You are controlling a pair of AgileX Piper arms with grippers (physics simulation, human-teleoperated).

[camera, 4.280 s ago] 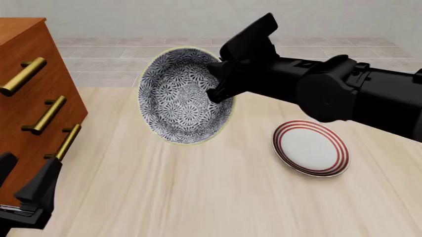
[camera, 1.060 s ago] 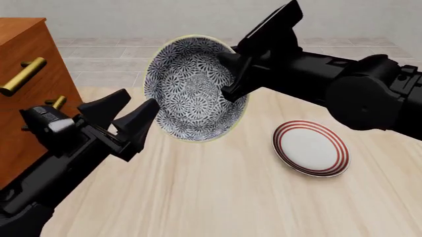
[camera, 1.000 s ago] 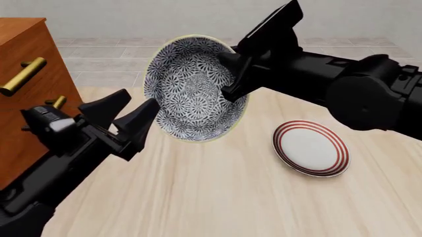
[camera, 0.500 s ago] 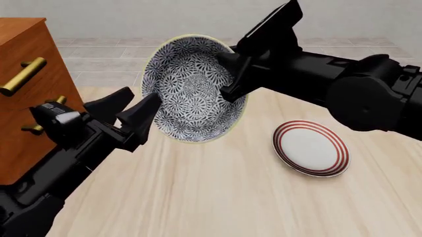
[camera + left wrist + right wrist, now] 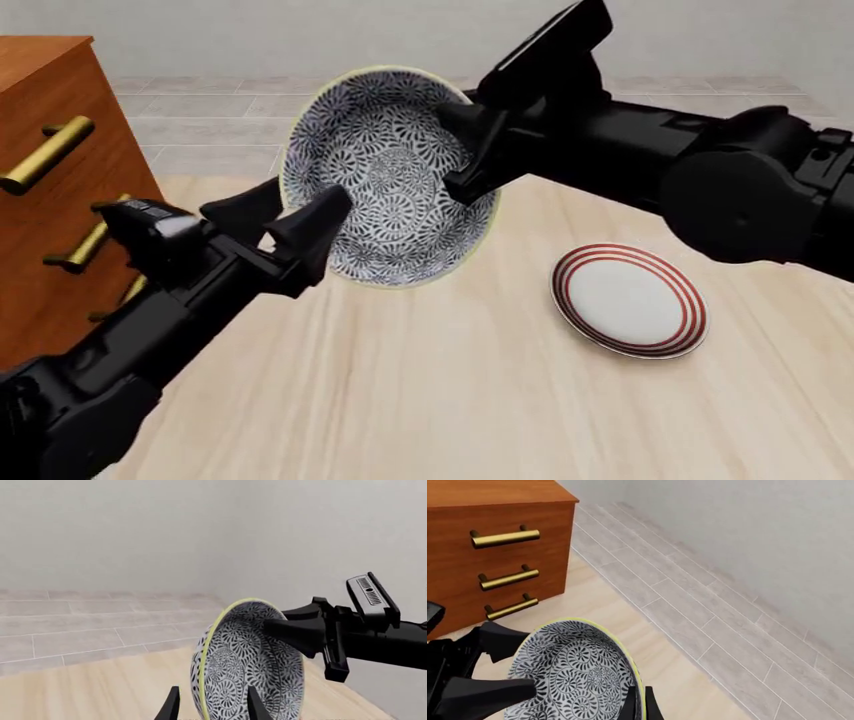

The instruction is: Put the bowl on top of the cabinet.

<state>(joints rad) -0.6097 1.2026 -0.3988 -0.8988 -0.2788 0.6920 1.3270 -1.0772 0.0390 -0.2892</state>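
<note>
Fingers [image 5: 470, 150] of our right gripper [image 5: 461, 150] are pinched on the right rim of the bowl [image 5: 387, 175], one inside and one outside, holding it in the air, tipped on edge with its patterned inside facing the front camera. Our left gripper [image 5: 274, 215] has its fingers spread apart, and in the left wrist view the two fingertips [image 5: 172, 707] stand on either side of the bowl's yellow-green rim; we cannot tell whether they touch it. The bowl hangs above the far middle of the desk [image 5: 441, 400], clear of its surface. To its left stands the cabinet [image 5: 54, 190], at the desk's left edge, its flat top bare in the right wrist view and its three brass handles [image 5: 504, 537] facing the bowl. The bowl is near the cabinet but not over it. On the right half of the desk, below our right arm, lies a white plate [image 5: 627, 300] with red rings, well apart from the bowl.
</note>
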